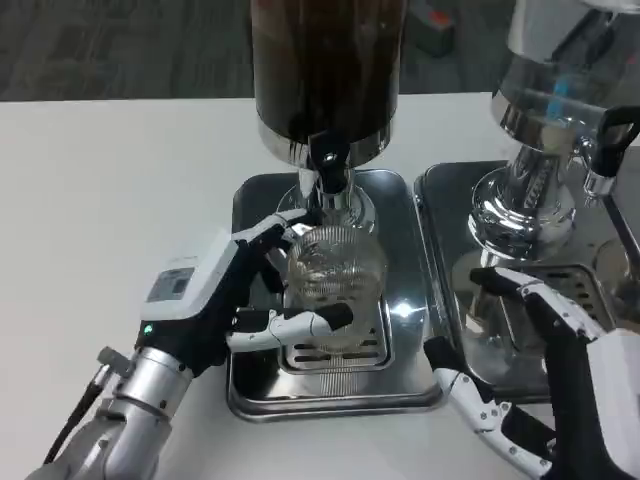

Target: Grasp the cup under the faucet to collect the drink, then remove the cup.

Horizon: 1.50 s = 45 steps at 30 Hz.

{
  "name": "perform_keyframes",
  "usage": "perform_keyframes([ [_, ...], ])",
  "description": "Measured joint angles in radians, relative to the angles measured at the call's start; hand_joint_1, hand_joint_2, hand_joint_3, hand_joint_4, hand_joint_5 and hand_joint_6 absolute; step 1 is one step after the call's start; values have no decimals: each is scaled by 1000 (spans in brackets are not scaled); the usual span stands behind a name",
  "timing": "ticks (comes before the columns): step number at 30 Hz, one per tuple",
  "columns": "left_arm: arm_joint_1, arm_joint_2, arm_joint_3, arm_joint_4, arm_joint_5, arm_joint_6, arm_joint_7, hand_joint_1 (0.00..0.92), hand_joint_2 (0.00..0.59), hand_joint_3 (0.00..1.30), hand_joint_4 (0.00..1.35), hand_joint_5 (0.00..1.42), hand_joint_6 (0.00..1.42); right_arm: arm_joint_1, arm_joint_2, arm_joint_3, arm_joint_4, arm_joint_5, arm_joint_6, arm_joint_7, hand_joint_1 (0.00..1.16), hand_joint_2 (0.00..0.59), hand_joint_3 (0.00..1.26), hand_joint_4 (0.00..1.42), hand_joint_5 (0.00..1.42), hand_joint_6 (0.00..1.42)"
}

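I stand at the white desk (pixel 110 180), and before me is the dark drink dispenser (pixel 327 70), which I take as my landmark. Below it lies the steel drip tray (pixel 410 390), and to the right of the dispenser stands a second, silver dispenser (pixel 545 130). The ribbed glass cup (pixel 335 285) stands on the tray directly under the dispenser's faucet (pixel 330 165). My left hand (pixel 225 300) lets go of the cup from its left side, the fingers opening around it. My right hand (pixel 545 390) waits to the right of the tray, released and holding nothing. I think I must now keep the cup upright and centred below the faucet, letting go gently, because the ribbed glass may slip.
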Motion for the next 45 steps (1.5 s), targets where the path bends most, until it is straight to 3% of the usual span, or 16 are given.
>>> perform_keyframes([
  [10,38,25,15,-68,-2,29,0,158,35,265,438,675,1048,-8,1,2,5,3,0,0,338,224,372,341,304,338],
  [17,96,56,60,-146,-12,30,-3,200,44,272,452,675,1046,-20,3,3,15,11,0,0,300,237,344,313,289,338],
  [22,165,97,119,-217,-49,26,-17,239,48,281,454,666,1032,-32,8,6,29,25,0,0,248,242,312,299,274,324],
  [29,277,174,244,-366,-140,0,-72,231,69,321,454,617,982,-53,16,7,36,36,0,0,253,304,295,275,273,323],
  [37,323,239,396,-383,-367,-116,-217,148,77,436,563,672,974,-67,22,8,47,71,0,6,276,338,278,252,263,323],
  [42,315,265,470,-368,-615,-176,-390,28,82,494,577,673,944,-81,17,7,47,90,0,30,255,348,263,227,251,323],
  [44,292,270,493,-363,-762,-175,-505,2,76,497,556,641,873,-88,11,6,47,98,0,41,254,348,263,225,249,323],
  [45,266,273,516,-363,-895,-159,-623,0,67,490,517,594,771,-93,7,4,47,109,0,51,245,352,256,224,247,333],
])
